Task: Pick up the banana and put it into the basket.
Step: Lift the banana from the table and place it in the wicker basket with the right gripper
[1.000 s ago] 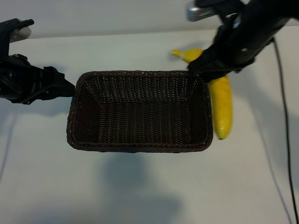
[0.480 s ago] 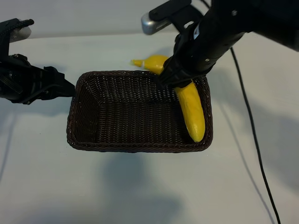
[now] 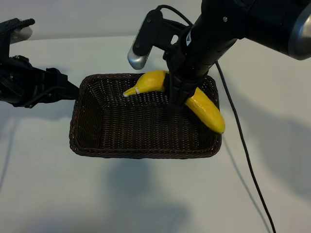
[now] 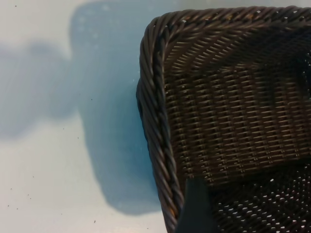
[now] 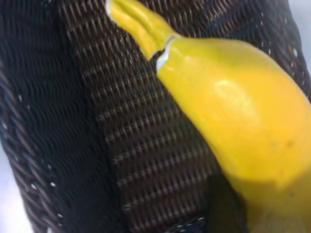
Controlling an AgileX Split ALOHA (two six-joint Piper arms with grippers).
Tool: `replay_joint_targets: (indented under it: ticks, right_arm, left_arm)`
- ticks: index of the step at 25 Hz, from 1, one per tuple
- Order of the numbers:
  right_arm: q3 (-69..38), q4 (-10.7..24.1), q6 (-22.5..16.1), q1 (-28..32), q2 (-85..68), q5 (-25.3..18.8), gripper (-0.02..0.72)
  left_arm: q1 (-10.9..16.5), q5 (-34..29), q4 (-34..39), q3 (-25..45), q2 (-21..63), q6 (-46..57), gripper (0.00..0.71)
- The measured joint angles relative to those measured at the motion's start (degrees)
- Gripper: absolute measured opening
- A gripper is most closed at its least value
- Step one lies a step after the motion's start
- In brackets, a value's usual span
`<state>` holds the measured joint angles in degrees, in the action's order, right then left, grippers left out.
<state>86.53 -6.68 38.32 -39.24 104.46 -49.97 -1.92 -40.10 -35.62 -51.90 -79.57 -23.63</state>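
Right gripper (image 3: 181,99) fingers clamped on the banana (image 3: 204,108) mid-body, over the basket (image 3: 146,151), far-right part. Lower until it nears the weave, then release, keeping the blunt end inside the rim.

Long axis diagonal: stem toward the far left, blunt end over the right rim, apparently sloping down.

Left gripper (image 3: 73,91) at the left rim, fingers spread; whether it touches the rim is unclear.

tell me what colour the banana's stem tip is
Whitish, on a stem that is yellow like the rest of the banana; it shows best in the right wrist view.
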Motion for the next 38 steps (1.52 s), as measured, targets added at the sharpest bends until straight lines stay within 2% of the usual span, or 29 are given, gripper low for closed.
replay_joint_targets:
  ticks: [5, 8, 11, 15, 25, 38]
  right_arm:
    - [0.0, -3.88, 9.11, 0.0, 0.0, 0.28, 0.432]
    - [0.0, -6.77, 11.77, 0.0, 0.0, 0.84, 0.432]
    - [0.0, -9.47, 12.34, 0.0, 0.0, 1.67, 0.432]
    - [0.19, -10.75, 13.53, -0.97, 1.6, 2.11, 0.432]
    - [0.19, -10.15, 15.08, -4.47, 4.75, 5.14, 0.432]
    - [0.19, -10.02, 15.14, -4.66, 8.67, 8.39, 0.432]
  left_arm:
    - [0.0, 0.0, -0.06, 0.0, 0.0, 0.0, 0.597]
    - [0.0, 0.0, -0.1, 0.0, 0.0, 0.0, 0.597]
    - [0.0, 0.0, -0.1, 0.0, 0.0, 0.0, 0.597]
    - [0.0, 0.0, -0.1, 0.0, 0.0, 0.0, 0.597]
    - [0.0, 0.05, -0.12, 0.0, 0.0, 0.0, 0.597]
    - [0.0, 0.05, -0.12, 0.0, 0.0, 0.0, 0.597]
